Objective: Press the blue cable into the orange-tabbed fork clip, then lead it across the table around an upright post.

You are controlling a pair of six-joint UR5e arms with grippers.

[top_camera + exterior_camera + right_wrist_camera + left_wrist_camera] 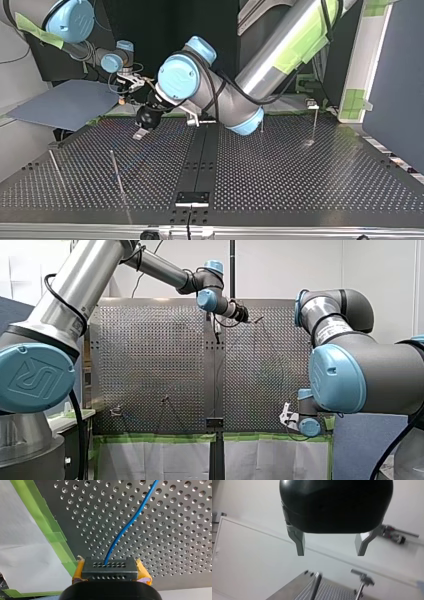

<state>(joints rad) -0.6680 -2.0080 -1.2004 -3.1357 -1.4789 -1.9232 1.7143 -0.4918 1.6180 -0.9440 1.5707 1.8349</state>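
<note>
The blue cable (125,527) runs over the perforated plate and ends in a grey perforated block held between the yellow pads of my right gripper (110,571), which is shut on it. That gripper (286,415) sits low at the front view's near right edge, and at the top view's far left (132,82), with a small orange piece (121,100) just below it. My left gripper (330,553) is open and empty, its metal fingers (299,545) wide apart. It hangs over the far part of the table (244,315), just above a small metal clip (140,134).
Thin upright posts stand at the top view's left (56,170), left of middle (117,172) and far right (314,125). A black strip (202,150) runs down the table's middle. Green tape (53,530) lines the plate's edge beside my right gripper.
</note>
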